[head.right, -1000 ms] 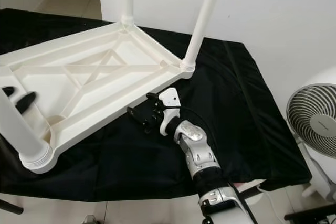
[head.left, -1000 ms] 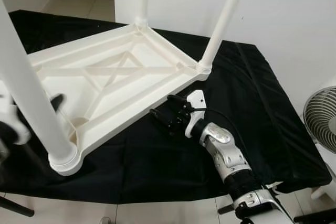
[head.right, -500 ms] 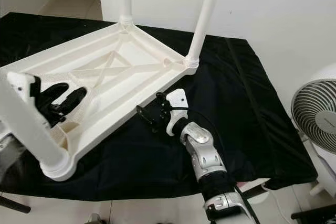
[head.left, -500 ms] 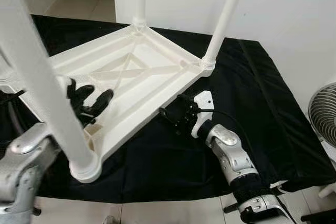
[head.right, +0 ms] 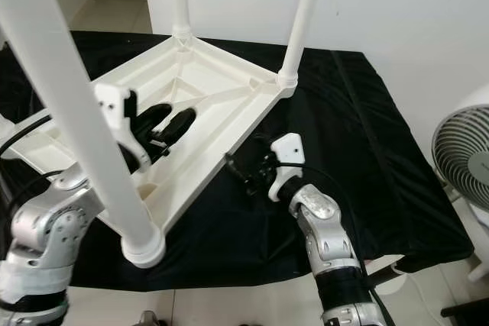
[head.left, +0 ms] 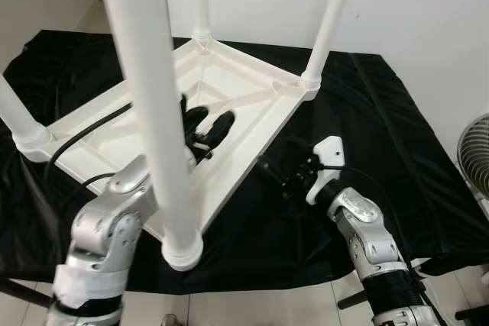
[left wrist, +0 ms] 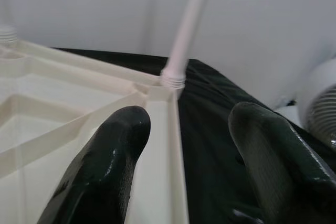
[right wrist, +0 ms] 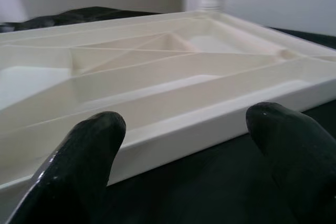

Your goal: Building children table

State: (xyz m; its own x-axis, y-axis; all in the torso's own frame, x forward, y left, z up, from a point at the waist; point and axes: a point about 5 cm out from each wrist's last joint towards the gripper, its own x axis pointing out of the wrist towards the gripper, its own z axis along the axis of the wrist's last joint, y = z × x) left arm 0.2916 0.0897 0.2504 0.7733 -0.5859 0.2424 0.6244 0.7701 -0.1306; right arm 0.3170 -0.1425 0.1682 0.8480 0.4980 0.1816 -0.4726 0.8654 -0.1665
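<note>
A white plastic children's table top lies upside down on a black cloth, its ribbed underside facing up. Several white legs stand in its corners; the nearest leg rises close to the camera. My left gripper reaches over the near rim and hovers open above the underside's ribs. My right gripper sits low on the cloth just off the table's right rim, open and pointing at it, with nothing between its fingers.
The black cloth covers a work surface whose front edge is near my body. A white fan stands off the right end. A white wall is behind, and tiled floor shows at the far left.
My left arm came in from the left and reached over the table's underside. The table's near corner with its leg swung to the right. The right gripper stayed by the rim.
</note>
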